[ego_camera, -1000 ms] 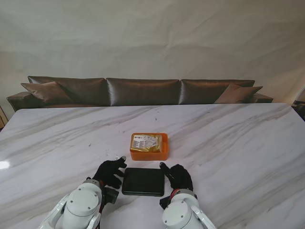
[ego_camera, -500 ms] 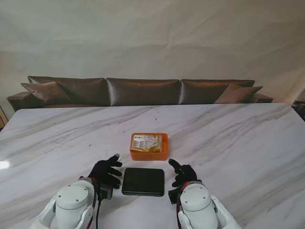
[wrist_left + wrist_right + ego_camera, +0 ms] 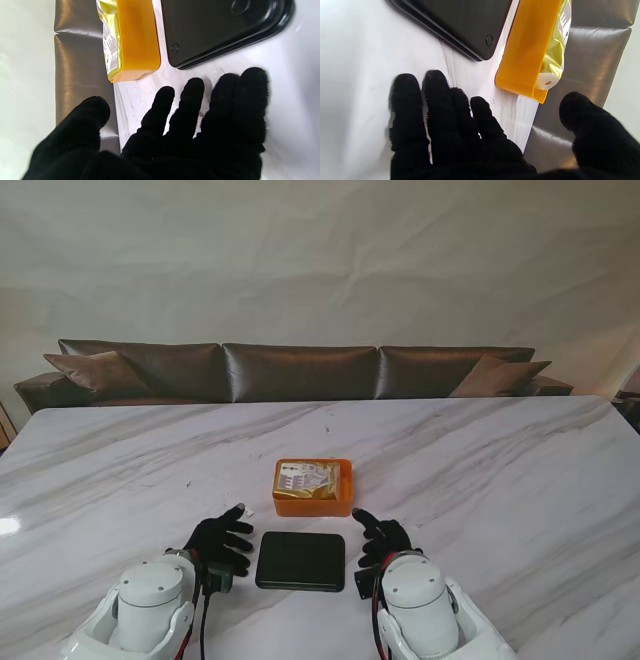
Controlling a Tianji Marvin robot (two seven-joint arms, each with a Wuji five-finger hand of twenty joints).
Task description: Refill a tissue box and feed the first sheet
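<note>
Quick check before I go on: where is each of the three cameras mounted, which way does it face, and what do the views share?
Stand: above the shoulders, looking down at the marble table; both arms, left hand, right hand.
Left wrist: looks along the gloved left hand's open fingers at the black lid.
Right wrist: looks along the right hand's open fingers.
Shared: all show the lid and the orange box holding a tissue pack.

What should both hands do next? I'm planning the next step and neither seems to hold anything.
Probably bring both hands inward to grip the black lid's short edges. The left hand and right hand are open, flanking the lid without touching it. It lies flat on the table, nearer to me than the orange tray with the tissue pack.
</note>
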